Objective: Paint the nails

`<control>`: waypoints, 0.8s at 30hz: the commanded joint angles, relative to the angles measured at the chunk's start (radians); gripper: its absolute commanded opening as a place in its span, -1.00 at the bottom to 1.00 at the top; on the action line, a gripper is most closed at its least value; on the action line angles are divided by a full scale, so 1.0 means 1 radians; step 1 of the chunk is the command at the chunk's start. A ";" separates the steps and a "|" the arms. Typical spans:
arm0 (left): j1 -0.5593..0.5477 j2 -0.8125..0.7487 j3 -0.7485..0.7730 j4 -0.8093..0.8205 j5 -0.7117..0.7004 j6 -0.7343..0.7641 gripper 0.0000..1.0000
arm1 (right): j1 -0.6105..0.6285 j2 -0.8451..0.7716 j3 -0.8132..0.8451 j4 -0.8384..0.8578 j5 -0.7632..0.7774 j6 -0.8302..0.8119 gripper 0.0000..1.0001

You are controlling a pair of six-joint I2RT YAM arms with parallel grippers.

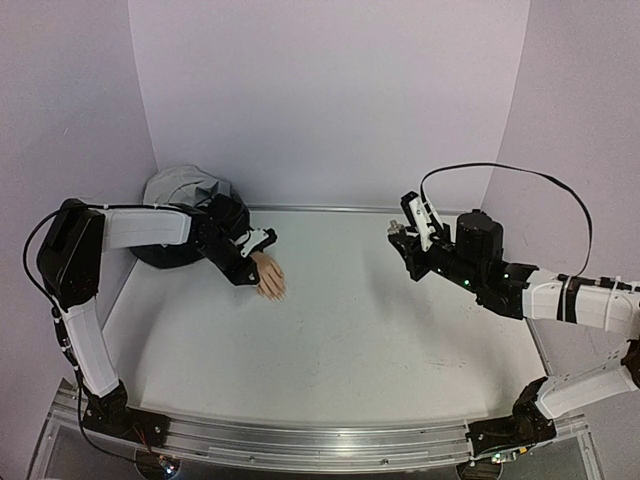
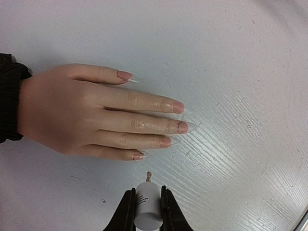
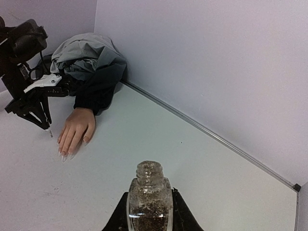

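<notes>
Left end effector [image 2: 147, 199] clamps a white cap [image 2: 147, 214], its brush tip [image 2: 148, 176] just ahead, near the nails [image 2: 182, 127] of the mannequin hand [image 2: 72, 115] lying flat on the counter [image 2: 240, 144]. Right end effector [image 3: 150, 199] grasps an open glitter bottle [image 3: 149, 187], well apart from that hand.

white table [image 1: 350, 330]: mannequin hand [image 1: 270, 277] palm down, far left; grey jacket [image 1: 180, 190] bunched in corner.

A crumpled grey jacket [image 1: 182, 188] lies in the white table's [image 1: 380, 330] corner.
</notes>
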State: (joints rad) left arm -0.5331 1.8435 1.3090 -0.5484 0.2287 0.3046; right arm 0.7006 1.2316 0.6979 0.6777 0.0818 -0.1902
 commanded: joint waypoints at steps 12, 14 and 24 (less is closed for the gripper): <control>0.010 0.037 0.064 0.046 0.039 0.032 -1.00 | -0.001 -0.008 0.006 0.076 0.024 -0.009 -1.00; 0.011 0.036 0.062 0.050 0.037 0.030 -1.00 | 0.000 -0.004 0.006 0.075 0.024 -0.008 -1.00; 0.013 0.043 0.064 0.058 0.032 0.028 -1.00 | 0.000 -0.004 0.007 0.076 0.022 -0.008 -1.00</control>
State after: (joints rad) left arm -0.5262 1.8874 1.3220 -0.5205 0.2512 0.3187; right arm 0.7006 1.2324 0.6975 0.6811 0.0921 -0.1905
